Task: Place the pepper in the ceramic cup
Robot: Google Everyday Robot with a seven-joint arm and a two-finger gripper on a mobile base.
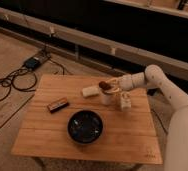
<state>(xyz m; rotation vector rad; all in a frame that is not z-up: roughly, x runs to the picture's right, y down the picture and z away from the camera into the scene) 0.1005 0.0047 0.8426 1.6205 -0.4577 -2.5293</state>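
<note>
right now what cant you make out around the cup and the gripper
- Gripper, camera view: it sits right over the ceramic cup, but blur hides how its fingers stand.
- Pepper: a dark shape at the cup's mouth; whether it is held or already inside is not visible.
- Inside of the cup: hidden by the gripper and the pepper.
- Black bowl: its contents are too dark to read.
- Arm: the right edge cuts off its base.
</note>
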